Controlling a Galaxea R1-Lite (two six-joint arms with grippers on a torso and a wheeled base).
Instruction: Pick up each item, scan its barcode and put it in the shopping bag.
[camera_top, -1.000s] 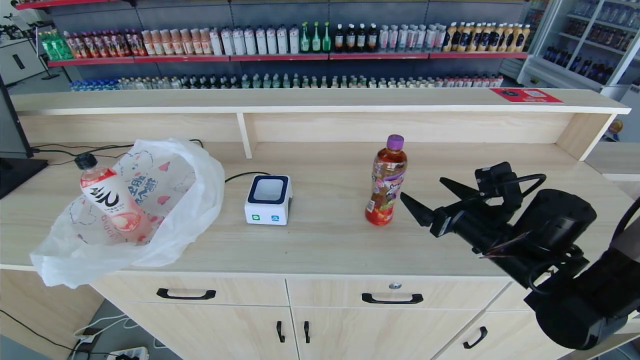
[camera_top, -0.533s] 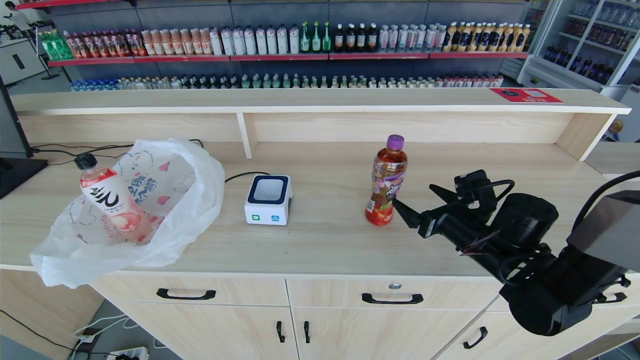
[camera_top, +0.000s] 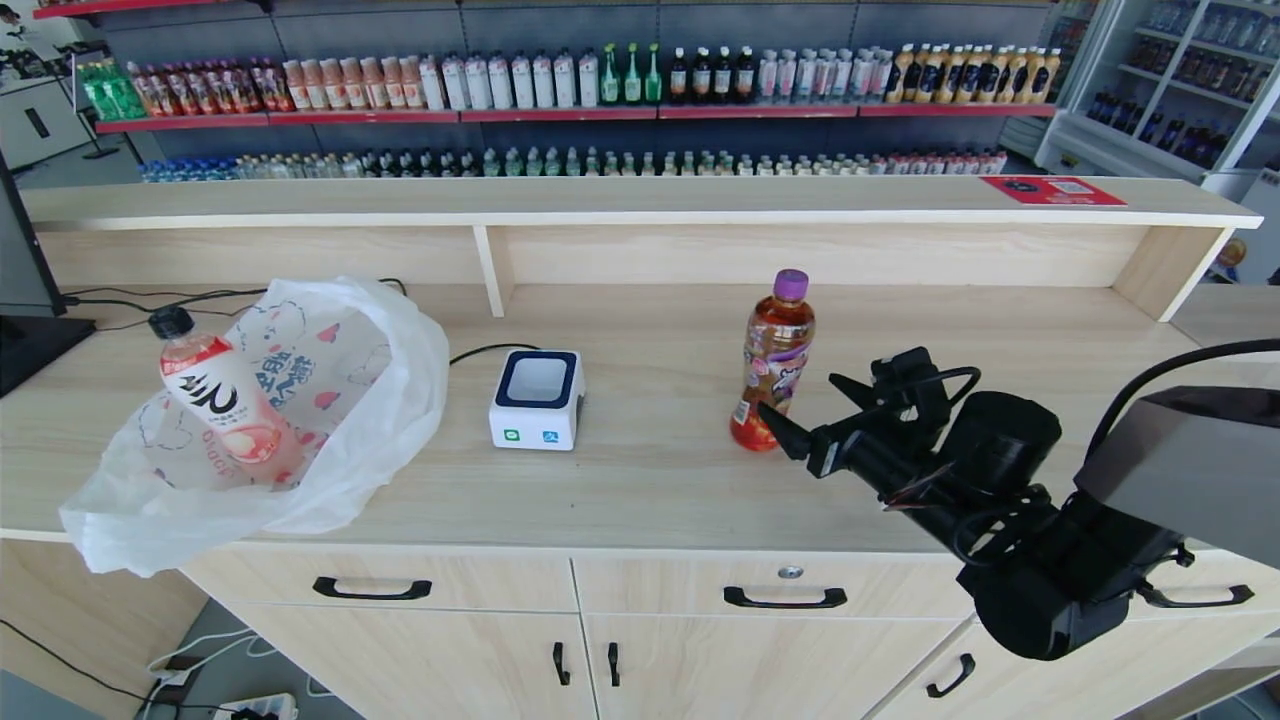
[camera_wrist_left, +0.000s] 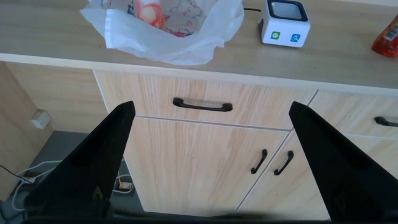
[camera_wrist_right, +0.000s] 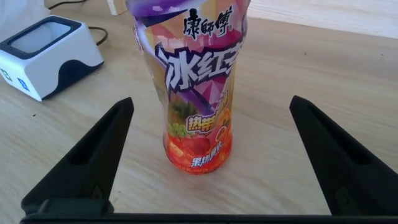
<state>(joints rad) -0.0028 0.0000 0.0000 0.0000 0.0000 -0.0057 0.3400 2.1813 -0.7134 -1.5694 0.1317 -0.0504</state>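
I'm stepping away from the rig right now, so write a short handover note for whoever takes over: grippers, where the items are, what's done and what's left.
Right gripper: open, low beside the purple-capped bottle, not closed on it.
Left gripper: open, holding nothing, just above counter height, off the counter's front edge.
Things: the purple-capped bottle stands upright on the counter. The scanner is to its left. The shopping bag lies at the counter's left end.
Done: a black-capped bottle is in the bag.
Left: grasp the purple-capped bottle, scan it, bag it.
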